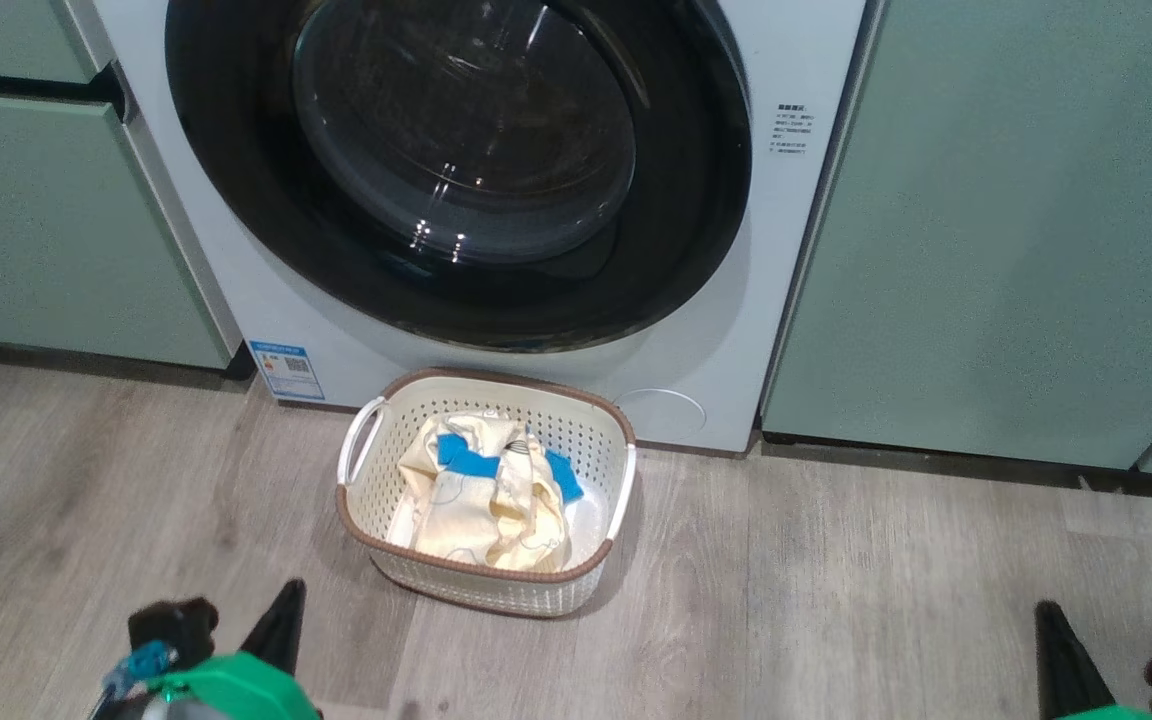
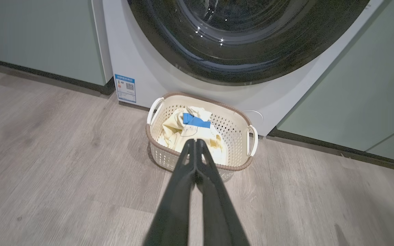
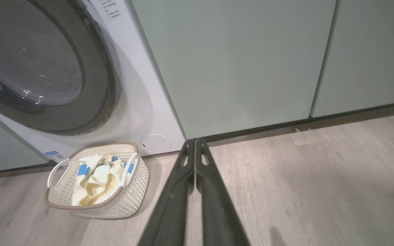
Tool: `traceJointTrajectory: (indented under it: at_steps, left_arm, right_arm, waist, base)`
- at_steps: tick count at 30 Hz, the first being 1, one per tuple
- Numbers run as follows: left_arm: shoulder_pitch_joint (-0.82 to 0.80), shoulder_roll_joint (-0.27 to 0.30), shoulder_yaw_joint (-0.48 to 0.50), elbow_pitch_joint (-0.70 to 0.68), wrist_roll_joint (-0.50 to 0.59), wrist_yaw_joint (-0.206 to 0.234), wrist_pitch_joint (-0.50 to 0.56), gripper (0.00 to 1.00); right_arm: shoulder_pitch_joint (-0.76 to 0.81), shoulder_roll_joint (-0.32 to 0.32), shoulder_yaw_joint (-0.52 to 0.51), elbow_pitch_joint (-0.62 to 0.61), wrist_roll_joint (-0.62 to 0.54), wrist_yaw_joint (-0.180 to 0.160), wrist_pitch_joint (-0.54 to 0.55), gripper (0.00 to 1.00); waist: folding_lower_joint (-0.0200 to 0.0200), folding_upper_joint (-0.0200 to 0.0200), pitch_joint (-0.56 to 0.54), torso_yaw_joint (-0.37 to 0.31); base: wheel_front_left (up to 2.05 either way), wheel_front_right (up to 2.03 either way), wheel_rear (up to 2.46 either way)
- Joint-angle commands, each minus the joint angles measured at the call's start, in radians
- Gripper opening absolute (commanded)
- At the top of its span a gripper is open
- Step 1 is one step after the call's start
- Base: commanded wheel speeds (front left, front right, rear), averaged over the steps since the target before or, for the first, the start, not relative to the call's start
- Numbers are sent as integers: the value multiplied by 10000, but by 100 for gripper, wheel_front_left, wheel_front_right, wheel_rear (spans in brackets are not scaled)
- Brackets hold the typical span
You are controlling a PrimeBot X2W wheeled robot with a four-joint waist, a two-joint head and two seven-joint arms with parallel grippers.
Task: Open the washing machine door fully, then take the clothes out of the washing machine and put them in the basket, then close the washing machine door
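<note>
The white washing machine (image 1: 696, 330) stands straight ahead with its round black door (image 1: 456, 170) lying flat against its front. On the floor before it sits the cream basket (image 1: 496, 590) holding cream-yellow clothes (image 1: 491, 495) with blue patches. My left gripper (image 1: 288, 592) is low at the left, well short of the basket; in the left wrist view its fingers (image 2: 186, 164) meet at the tips with nothing between them. My right gripper (image 1: 1048, 612) is low at the right, and in the right wrist view its fingers (image 3: 202, 160) are also pressed together and empty.
Pale green cabinets (image 1: 996, 220) flank the machine on both sides, with a dark kick strip at their base. Grey wood-look floor (image 1: 836, 600) spreads around the basket.
</note>
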Motion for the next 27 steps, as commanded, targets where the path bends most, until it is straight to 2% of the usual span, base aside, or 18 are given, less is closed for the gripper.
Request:
traceJointTrajectory:
  at_steps: [1, 27]
  left_arm:
    - [-491, 171, 173, -319, -269, 0, 44, 0]
    - [-474, -118, 494, -935, -2654, -3, 768, 0]
  right_arm:
    - [-443, -85, -41, -324, 310, -1, 59, 0]
    - [-635, -113, -137, -670, 3025, -8, 774, 0]
  waist:
    - [0, -1, 6, 10]
    - [0, -1, 92, 126]
  base:
    - [0, 0, 0]
    - [0, 0, 0]
